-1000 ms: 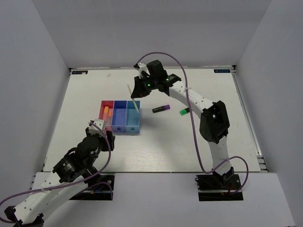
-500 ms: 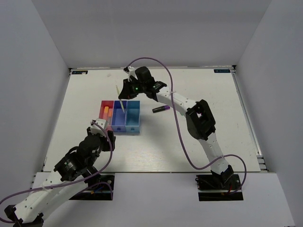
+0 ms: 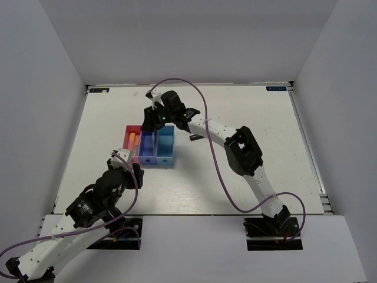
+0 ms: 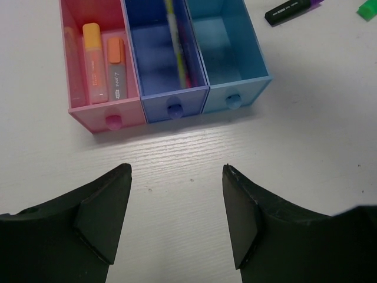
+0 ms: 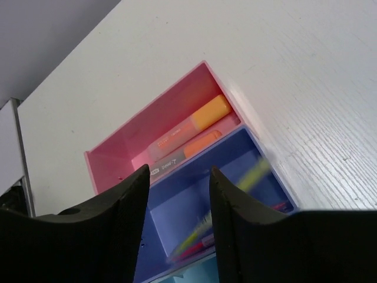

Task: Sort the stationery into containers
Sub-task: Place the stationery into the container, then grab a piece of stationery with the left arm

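Observation:
The three joined containers stand in a row: pink-red (image 3: 129, 133), dark blue (image 3: 147, 154), light blue (image 3: 166, 154). My right gripper (image 3: 154, 121) hovers over the dark blue bin (image 5: 177, 206), open and empty (image 5: 178, 171). A pale yellow pen (image 5: 238, 191), blurred, is dropping slanted into that bin beside a pink-red pen (image 5: 200, 246); it also shows in the left wrist view (image 4: 174, 41). Two orange markers (image 4: 92, 59) (image 4: 116, 68) lie in the pink-red bin (image 4: 75, 109). My left gripper (image 4: 177, 168) is open and empty over the table, just in front of the bins.
A black highlighter with a purple end (image 4: 291, 10) lies on the table right of the light blue bin (image 4: 235, 82). A green end (image 4: 368, 9) shows farther right. The right arm (image 3: 221, 132) stretches across above that area. White walls enclose the table.
My right gripper moved left from over the light blue bin to over the dark blue bin and let go of the yellow pen, which is now falling into that bin. The left arm has not moved.

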Controlling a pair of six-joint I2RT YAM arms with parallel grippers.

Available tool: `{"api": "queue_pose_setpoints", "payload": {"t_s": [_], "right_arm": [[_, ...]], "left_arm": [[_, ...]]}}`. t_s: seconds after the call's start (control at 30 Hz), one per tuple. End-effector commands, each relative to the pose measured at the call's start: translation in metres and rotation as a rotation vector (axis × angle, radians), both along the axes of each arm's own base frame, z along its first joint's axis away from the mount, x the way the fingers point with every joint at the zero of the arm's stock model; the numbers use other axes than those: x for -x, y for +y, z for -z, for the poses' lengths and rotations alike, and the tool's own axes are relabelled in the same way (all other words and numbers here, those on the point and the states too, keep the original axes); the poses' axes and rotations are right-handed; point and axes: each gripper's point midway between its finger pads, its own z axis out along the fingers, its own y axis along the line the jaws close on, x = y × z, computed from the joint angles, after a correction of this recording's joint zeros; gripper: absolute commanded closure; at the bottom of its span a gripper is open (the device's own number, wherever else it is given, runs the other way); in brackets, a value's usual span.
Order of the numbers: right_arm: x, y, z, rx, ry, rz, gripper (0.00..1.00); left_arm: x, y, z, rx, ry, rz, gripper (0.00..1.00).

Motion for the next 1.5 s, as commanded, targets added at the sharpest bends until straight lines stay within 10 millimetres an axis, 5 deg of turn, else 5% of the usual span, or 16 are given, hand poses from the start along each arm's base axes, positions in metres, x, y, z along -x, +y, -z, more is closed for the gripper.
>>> {"api": "queue_pose_setpoints", "payload": {"t_s": [0.0,0.17,0.23,0.33,0.47,0.5,0.6,0.73,0.77,0.83,0.93,0.97,1.07,1.17,1.3,1.47], "right_arm": [[-0.002,-0.008,-0.022,-0.008,-0.093,-0.027,0.5],[-0.001,-0.032,-0.044,0.053,-0.18,-0.028,0.5],[-0.009,-0.054,-0.053,0.128,-0.286,-0.038,0.62],[-0.02,-0.107,-0.073,0.283,-0.353,-0.012,0.95],[-0.001,-0.201,-0.072,0.531,-0.269,0.018,1.0],[0.005,-0.215,-0.065,0.572,-0.255,0.003,1.0],[0.044,-0.283,-0.023,0.737,-0.067,0.002,0.1],[0.115,-0.319,0.018,0.619,0.133,0.017,0.2],[0.138,-0.327,0.029,0.58,0.155,0.007,0.68],[0.135,-0.348,0.035,0.601,0.067,0.056,1.0],[0.131,-0.368,0.026,0.625,-0.02,0.092,1.0],[0.137,-0.372,0.034,0.625,0.006,0.103,0.65],[0.135,-0.371,0.029,0.572,-0.016,0.104,0.22],[0.132,-0.384,0.025,0.587,-0.057,0.156,0.29],[0.14,-0.389,0.029,0.582,-0.07,0.152,0.68],[0.131,-0.399,0.034,0.633,-0.12,0.179,0.73]], "left_arm": [[0.001,-0.002,-0.002,0.01,-0.001,0.013,0.27],[0.001,-0.002,-0.001,0.016,-0.002,0.013,0.31],[0.001,-0.003,-0.002,0.017,-0.005,0.022,0.49],[0.0,-0.009,-0.003,0.025,-0.011,0.045,0.79],[-0.004,-0.039,-0.002,0.008,0.04,0.165,0.99],[-0.008,-0.046,-0.006,0.002,0.041,0.185,0.94],[-0.019,-0.09,-0.023,-0.04,0.136,0.339,0.48],[-0.058,-0.155,-0.039,-0.109,0.217,0.486,0.22],[-0.065,-0.165,-0.043,-0.111,0.215,0.507,0.22],[-0.09,-0.205,-0.027,-0.149,0.302,0.6,0.22],[-0.121,-0.233,-0.038,-0.184,0.294,0.653,0.26],[-0.126,-0.237,-0.035,-0.189,0.311,0.662,0.26],[-0.161,-0.263,-0.014,-0.199,0.363,0.67,0.26],[-0.184,-0.271,0.013,-0.192,0.412,0.655,0.19],[-0.208,-0.279,0.039,-0.196,0.418,0.621,0.15],[-0.233,-0.283,0.065,-0.181,0.429,0.578,0.17]]}}
